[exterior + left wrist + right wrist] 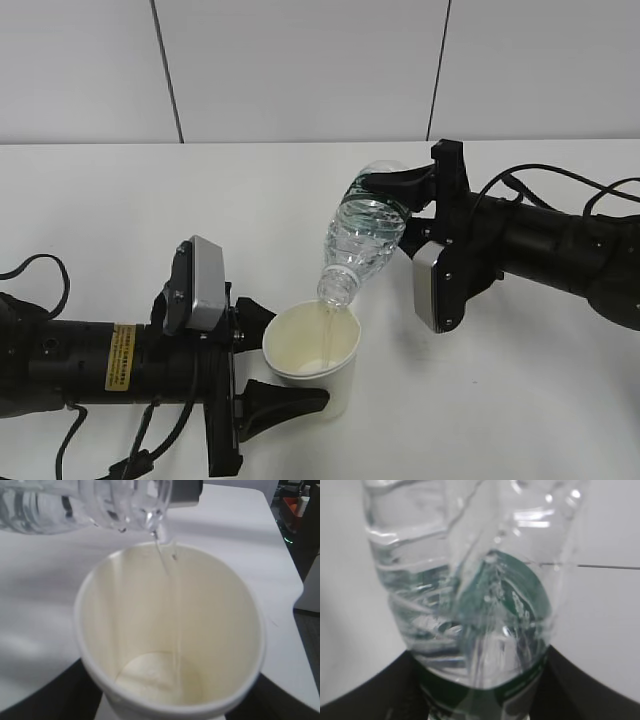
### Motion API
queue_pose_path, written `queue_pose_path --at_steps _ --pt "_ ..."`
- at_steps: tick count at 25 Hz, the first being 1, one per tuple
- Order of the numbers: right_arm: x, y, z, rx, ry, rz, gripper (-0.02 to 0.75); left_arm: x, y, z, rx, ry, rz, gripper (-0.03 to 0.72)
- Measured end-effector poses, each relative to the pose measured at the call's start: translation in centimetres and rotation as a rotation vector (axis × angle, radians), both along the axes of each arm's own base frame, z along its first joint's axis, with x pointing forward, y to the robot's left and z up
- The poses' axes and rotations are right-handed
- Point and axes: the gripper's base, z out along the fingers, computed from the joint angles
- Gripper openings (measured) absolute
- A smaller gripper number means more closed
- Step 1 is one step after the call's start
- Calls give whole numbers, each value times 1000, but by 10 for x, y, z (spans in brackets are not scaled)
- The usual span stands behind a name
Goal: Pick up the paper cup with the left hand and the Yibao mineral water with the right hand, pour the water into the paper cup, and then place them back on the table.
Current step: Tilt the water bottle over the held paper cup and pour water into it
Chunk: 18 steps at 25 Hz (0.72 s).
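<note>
The Yibao mineral water [365, 232], gripped by the right hand [408, 212], tips neck-down, streaming into the paper cup [312, 355] clasped by the left hand [268, 362] near the table's [120, 210] near edge.

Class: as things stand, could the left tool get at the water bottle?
Probably not: the left tool is shut on the paper cup catching the stream, and the right tool holds the tilted bottle above it.
</note>
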Motion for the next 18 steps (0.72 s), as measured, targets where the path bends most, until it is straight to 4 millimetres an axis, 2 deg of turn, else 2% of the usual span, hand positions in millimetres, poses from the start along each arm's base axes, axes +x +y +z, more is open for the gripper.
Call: queue_pose_path --at_steps 18 --pt "0 0 0 -19 -25 6 360 -4 0 -1 10 -4 -43 468"
